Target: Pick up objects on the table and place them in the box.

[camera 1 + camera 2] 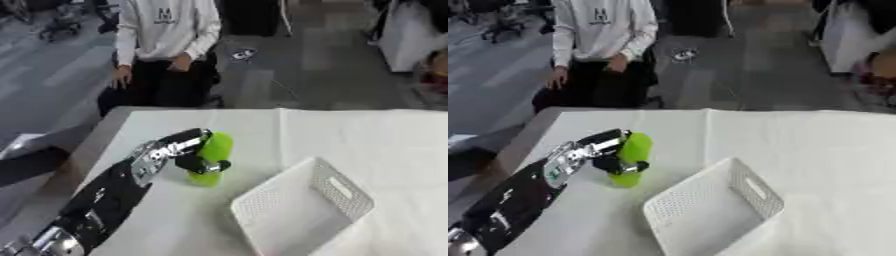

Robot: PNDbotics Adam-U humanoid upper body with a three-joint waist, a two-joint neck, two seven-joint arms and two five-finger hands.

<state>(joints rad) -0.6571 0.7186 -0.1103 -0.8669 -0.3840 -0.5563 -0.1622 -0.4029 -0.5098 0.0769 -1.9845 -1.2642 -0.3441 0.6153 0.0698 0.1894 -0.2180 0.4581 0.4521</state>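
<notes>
Cup (pixel 213 156), lime green, is seen on the white table (pixel 367 135), just left of the white box (pixel 302 210). It is judged light, stiff and smooth, so possibly slippery; the mid-body seems the best place to be gripped. The left hand (pixel 188 150) is curled round it there, fingers clamped on its side. No right hand is seen.
</notes>
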